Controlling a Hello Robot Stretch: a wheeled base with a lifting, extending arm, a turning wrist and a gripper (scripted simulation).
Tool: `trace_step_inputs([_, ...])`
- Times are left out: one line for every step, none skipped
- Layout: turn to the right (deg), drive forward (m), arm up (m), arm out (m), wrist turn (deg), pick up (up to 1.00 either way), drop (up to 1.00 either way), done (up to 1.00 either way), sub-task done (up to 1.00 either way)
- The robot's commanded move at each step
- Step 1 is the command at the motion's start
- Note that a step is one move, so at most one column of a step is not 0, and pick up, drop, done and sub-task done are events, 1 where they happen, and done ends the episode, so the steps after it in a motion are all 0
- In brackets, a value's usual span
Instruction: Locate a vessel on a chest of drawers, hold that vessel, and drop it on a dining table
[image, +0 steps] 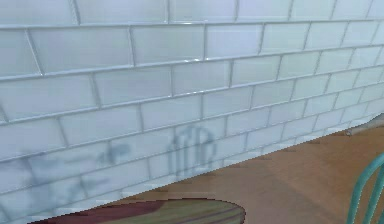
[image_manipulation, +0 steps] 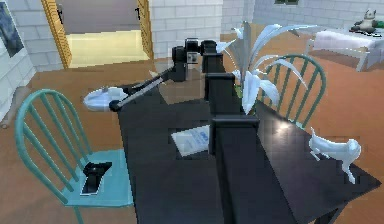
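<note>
In the arm side view my arm's dark bar (image_manipulation: 215, 100) reaches out across a long dark dining table (image_manipulation: 160, 170). The gripper (image_manipulation: 117, 102) points left past the table's far left corner. A pale, shallow bowl-like vessel (image_manipulation: 100, 96) hangs at its fingertips, clear of the tabletop, with orange floor behind it, so the gripper holds it.
On the table lie a pale booklet (image_manipulation: 190, 141), a white leafy ornament (image_manipulation: 252, 60) and a white animal figure (image_manipulation: 335, 150). Teal chairs stand at the near left (image_manipulation: 55, 135), with a black thing (image_manipulation: 93, 178) on the seat, and at the far right (image_manipulation: 300, 85). Beyond is a doorway (image_manipulation: 100, 35). In the forward view a tiled wall (image: 180, 80) is close.
</note>
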Motion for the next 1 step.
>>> trace_step_inputs([0.0, 0.0, 0.0, 0.0, 45.0, 0.0, 0.0, 0.0, 0.0])
